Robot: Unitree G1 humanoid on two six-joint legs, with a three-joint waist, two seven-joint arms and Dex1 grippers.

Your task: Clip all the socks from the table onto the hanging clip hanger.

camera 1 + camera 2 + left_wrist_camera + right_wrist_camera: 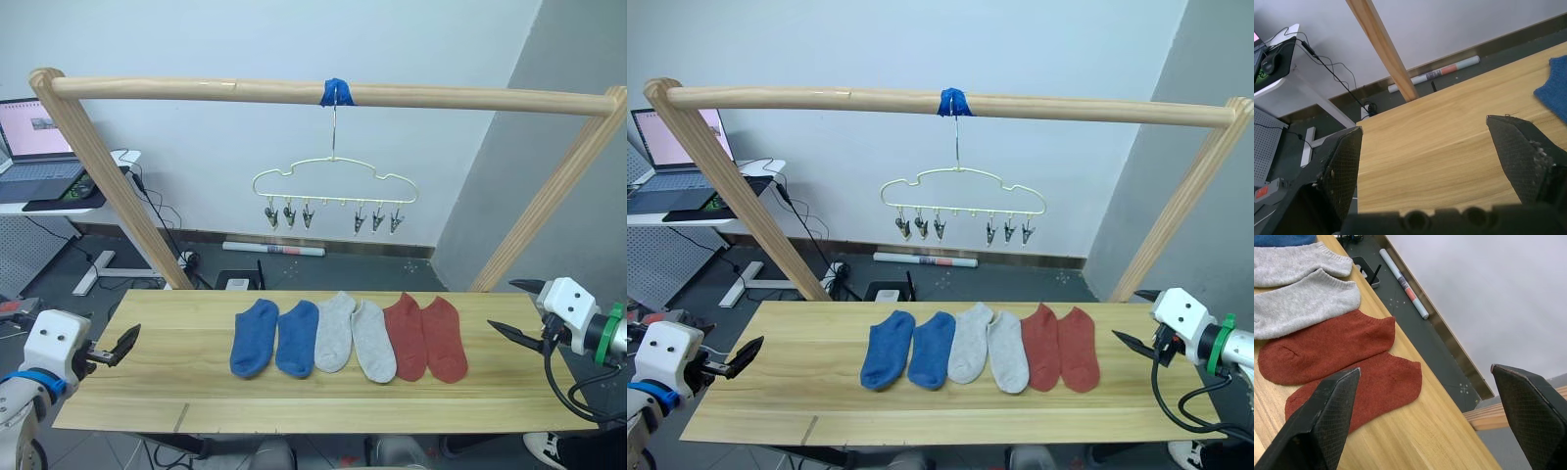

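Lying side by side in a row across the middle of the wooden table [147,392] are two blue socks [255,338], two light grey socks [334,331] and two brick red socks [405,335]. Above and behind them hangs the pale yellow clip hanger [333,186], its metal clips all bare. My left gripper [122,345] hovers open over the table's left end, well apart from the blue socks. Over the table's right end, my right gripper [502,305] is open, a short way from the red socks [1342,345]. Both hold nothing.
A thick wooden pole frame [294,91] spans the table, its slanted legs at both rear corners; blue tape [336,92] fixes the hanger's hook to it. A desk with a laptop [34,137] stands at far left. A rolled tube [272,249] lies on the floor behind.
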